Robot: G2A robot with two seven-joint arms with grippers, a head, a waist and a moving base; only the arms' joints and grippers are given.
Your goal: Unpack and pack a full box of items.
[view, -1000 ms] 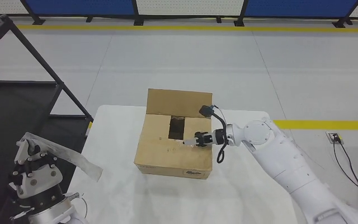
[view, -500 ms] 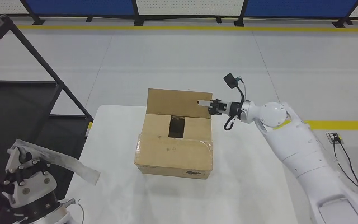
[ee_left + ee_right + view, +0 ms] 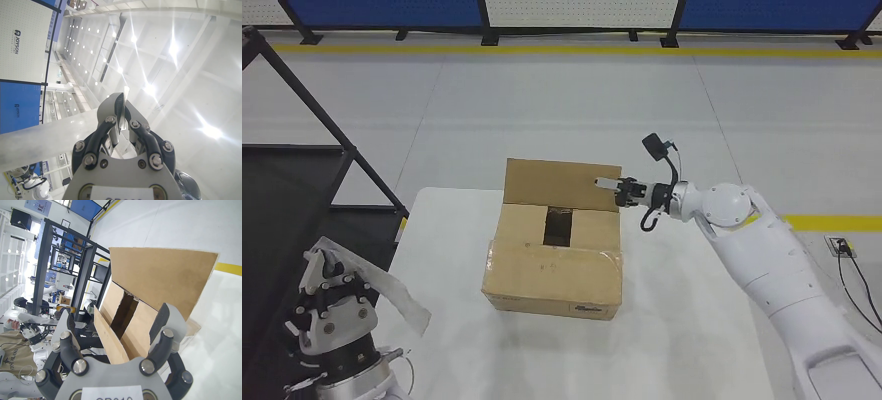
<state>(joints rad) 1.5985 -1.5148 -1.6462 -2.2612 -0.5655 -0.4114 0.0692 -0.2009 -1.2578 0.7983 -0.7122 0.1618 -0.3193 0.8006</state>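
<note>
A brown cardboard box (image 3: 554, 268) stands on the white table (image 3: 682, 330). Its far flap (image 3: 562, 183) is raised, and a dark gap (image 3: 559, 227) shows between the inner flaps. My right gripper (image 3: 602, 183) hovers open at the far right corner of the box, beside the raised flap (image 3: 160, 275), with nothing between its fingers (image 3: 162, 317). My left gripper (image 3: 324, 255) is off the table's near left corner, pointing upward. It is shut on a pale strip of tape (image 3: 123, 102), which trails away toward the table (image 3: 397, 300).
A black metal frame (image 3: 337, 160) stands left of the table. A yellow line (image 3: 822, 222) runs along the floor at the right. The table has bare room to the right of the box and in front of it.
My right gripper rose from the box's top near the front edge to the far right corner by the raised flap. My left gripper shifted a little sideways, still holding the tape strip.
</note>
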